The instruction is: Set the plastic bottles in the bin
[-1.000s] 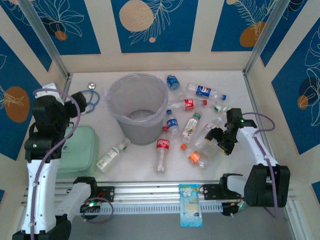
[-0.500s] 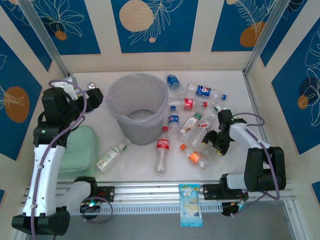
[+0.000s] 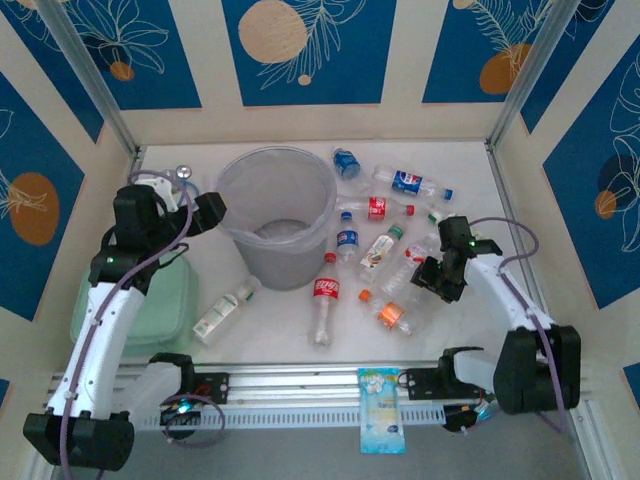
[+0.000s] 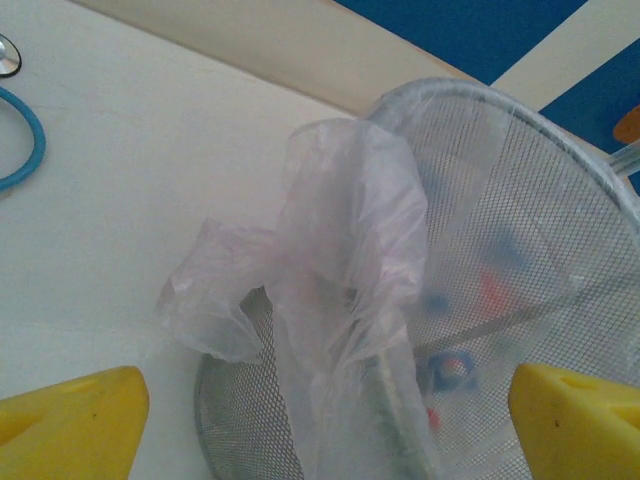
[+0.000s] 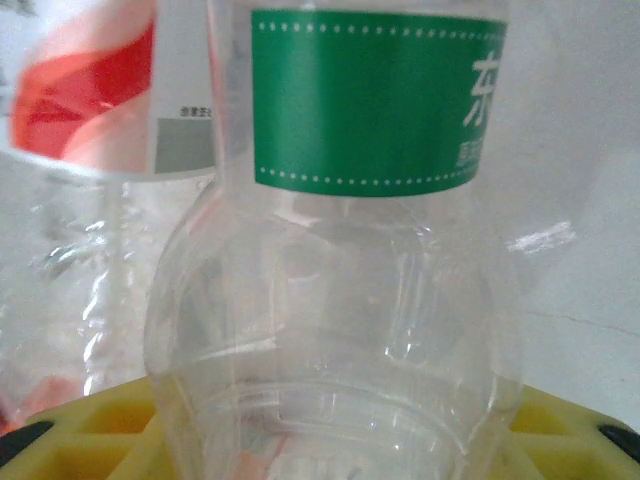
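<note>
The left gripper (image 4: 325, 420) gapes wide at the bin's (image 4: 530, 190) rim. Near the table's (image 3: 275, 325) right edge, a green-labelled bottle (image 5: 335, 330) with white Chinese characters lies against the right gripper (image 3: 432, 278); its clasp is unclear.

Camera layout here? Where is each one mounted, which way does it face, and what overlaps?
Top external: fixed above and behind the arms, looking down on the table; both arms show, with left end effector and right end effector.
Left wrist: on the left wrist, facing the bin mesh wall and liner; yellow fingers in the bottom corners.
Right wrist: on the right wrist, close up on a green-label bottle; yellow end effector body along the bottom.
Shared: top external and left wrist both see the bin.
</note>
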Available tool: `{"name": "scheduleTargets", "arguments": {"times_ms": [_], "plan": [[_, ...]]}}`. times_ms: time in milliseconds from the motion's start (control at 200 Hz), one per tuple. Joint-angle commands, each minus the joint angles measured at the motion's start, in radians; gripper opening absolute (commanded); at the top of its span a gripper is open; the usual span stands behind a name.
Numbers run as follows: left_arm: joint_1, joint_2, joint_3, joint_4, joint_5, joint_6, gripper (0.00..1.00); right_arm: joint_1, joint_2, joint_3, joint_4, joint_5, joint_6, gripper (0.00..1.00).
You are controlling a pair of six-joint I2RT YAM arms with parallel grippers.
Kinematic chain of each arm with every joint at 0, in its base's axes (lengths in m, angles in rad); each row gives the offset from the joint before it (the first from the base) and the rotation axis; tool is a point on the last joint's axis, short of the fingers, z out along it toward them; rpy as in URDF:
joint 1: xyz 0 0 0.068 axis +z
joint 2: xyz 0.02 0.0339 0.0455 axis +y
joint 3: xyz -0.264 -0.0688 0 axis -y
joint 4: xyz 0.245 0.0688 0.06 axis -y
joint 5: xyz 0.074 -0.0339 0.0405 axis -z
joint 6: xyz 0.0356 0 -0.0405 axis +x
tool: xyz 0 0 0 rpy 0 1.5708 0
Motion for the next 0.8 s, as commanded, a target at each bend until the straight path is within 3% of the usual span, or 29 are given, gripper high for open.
{"name": "scheduleTargets", "arguments": {"times_ms": [0,230,430,645,795], "plan": [[-0.009,-0.014,-0.036,0.039,0.031,-0.022,0.91,-0.003,-0.084,0.06,-0.065,-0.058,-0.01,0.46],[-0.055,0.017,-0.054,0.09,0.06,-0.063,0.82,-0.002,-0.172,0.251,-0.131,-0.183,-0.049,0.37],[-0.11,0.037,-0.048,0.044,-0.023,-0.066,0.81,0.032,-0.186,0.449,-0.119,-0.327,-0.042,0.25],[-0.143,0.03,-0.041,0.024,-0.078,-0.071,0.76,0.214,-0.16,0.671,0.007,-0.307,0.019,0.13],[-0.189,0.041,-0.036,0.006,-0.128,-0.073,0.74,0.387,-0.026,0.817,0.077,-0.245,-0.037,0.08]]}}
